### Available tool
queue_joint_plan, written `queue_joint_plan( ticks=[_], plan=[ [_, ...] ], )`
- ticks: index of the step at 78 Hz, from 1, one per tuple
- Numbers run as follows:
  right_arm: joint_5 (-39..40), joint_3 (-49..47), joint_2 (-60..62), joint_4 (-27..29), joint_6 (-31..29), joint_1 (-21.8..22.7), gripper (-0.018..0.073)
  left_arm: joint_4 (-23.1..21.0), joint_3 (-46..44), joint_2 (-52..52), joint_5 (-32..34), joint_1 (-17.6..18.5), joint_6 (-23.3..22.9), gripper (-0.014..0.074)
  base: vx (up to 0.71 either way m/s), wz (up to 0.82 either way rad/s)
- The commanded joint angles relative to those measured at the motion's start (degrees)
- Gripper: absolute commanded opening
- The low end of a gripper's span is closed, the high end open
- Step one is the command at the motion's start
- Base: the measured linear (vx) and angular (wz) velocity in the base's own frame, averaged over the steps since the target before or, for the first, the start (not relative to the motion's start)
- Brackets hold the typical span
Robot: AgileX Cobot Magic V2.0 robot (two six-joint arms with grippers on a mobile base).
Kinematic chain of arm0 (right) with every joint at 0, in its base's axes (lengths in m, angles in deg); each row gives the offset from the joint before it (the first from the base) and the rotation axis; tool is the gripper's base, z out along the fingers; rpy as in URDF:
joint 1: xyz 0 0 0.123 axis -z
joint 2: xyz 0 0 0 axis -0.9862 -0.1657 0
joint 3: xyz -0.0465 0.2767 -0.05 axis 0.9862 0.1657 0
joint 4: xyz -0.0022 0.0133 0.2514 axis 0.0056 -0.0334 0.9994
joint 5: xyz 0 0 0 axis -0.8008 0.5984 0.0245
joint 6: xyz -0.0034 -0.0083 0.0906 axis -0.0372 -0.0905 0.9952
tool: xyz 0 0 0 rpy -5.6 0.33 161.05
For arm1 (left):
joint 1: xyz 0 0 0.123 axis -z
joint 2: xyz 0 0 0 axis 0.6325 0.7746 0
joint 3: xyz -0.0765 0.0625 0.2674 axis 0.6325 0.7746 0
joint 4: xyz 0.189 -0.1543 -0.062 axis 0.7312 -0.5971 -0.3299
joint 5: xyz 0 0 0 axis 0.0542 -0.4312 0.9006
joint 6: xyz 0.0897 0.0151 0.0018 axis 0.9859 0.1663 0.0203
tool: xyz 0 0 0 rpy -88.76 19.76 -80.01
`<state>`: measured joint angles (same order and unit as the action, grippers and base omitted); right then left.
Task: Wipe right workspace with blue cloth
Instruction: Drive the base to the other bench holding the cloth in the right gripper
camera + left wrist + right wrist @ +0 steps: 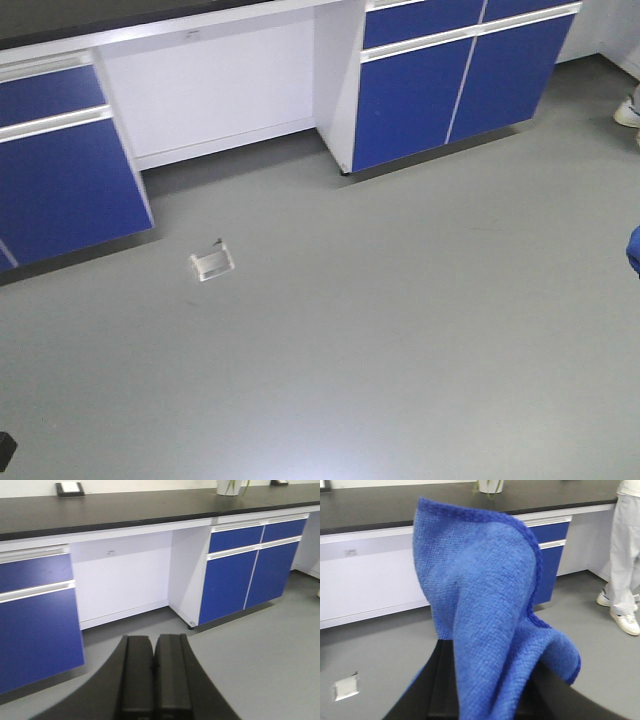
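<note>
The blue cloth [485,610] fills the middle of the right wrist view, pinched between the black jaws of my right gripper [487,680] and draped up over them. A small blue edge of the cloth [634,250] shows at the right border of the front view. My left gripper [153,670] is shut and empty, its two black pads pressed together, held above the grey floor and facing the cabinets. A black corner of the left arm [6,448] shows at the lower left of the front view.
A long black countertop [150,507] runs over blue cabinets [235,575] and a white kneehole panel [120,580]. A small clear holder [212,261] lies on the grey floor. A person in white trousers and shoes [625,570] stands at the far right.
</note>
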<state>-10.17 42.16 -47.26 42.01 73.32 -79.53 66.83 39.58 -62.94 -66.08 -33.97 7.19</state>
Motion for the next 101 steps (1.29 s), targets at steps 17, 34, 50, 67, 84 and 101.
queue_joint_plan(
  ticks=[17, 34, 50, 67, 84, 101],
  plan=[
    [5.1, -1.8, -0.2, -0.6, -0.3, 0.1, -0.0007, -0.2, -1.4, -0.6, 4.7, 0.0, 0.1, -0.0006, 0.3, -0.32],
    [5.1, -1.8, -0.2, -0.6, -0.3, 0.1, -0.0007, -0.2, -1.4, -0.6, 4.7, 0.0, 0.1, -0.0006, 0.35, -0.32],
    [5.1, -1.8, -0.2, -0.6, -0.3, 0.1, -0.0007, -0.2, -1.4, -0.6, 4.7, 0.0, 0.1, -0.0006, 0.4, -0.24],
    [5.1, -1.8, -0.2, -0.6, -0.3, 0.1, -0.0007, -0.2, -1.4, -0.6, 4.7, 0.0, 0.1, -0.0006, 0.43, -0.11],
    [5.1, -1.8, -0.2, -0.6, -0.3, 0.1, -0.0007, -0.2, -1.4, -0.6, 4.7, 0.0, 0.1, -0.0006, 0.45, 0.03],
    [5.1, -1.8, -0.2, -0.6, -0.3, 0.1, -0.0007, -0.2, -1.4, -0.6, 4.7, 0.0, 0.1, -0.0006, 0.44, 0.17]
  ],
)
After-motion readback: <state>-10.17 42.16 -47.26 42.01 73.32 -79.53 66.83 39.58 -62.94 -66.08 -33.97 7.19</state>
